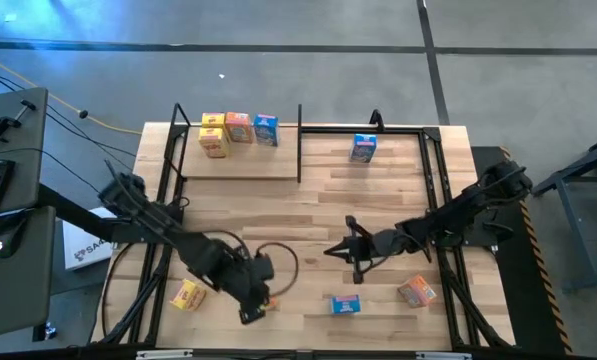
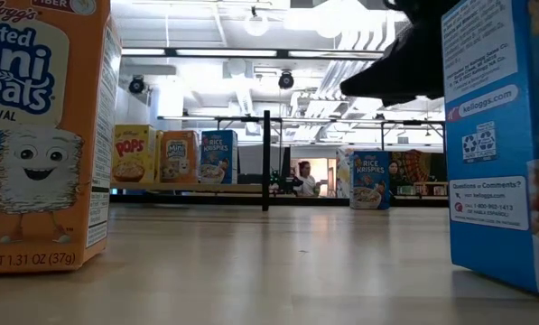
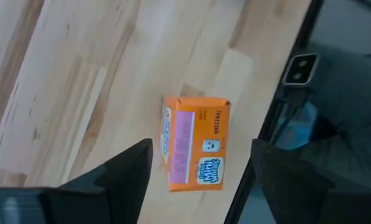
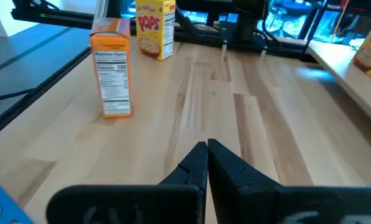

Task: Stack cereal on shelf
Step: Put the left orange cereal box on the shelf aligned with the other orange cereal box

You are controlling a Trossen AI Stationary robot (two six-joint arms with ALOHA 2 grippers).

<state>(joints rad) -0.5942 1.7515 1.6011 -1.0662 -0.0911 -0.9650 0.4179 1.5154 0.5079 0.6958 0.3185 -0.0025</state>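
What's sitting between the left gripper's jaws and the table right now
An orange cereal box stands upright on the table, framed by the left gripper's open jaws in the left wrist view; nothing else lies between them.

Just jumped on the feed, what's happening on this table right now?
The left gripper hovers with fingers open over an orange cereal box standing near the table's front edge; nothing is held. The right gripper sits shut and empty over mid-table. Four boxes, two yellow, one orange and one blue, are already on the shelf. Others are on the table: a yellow one, two blue and an orange one.
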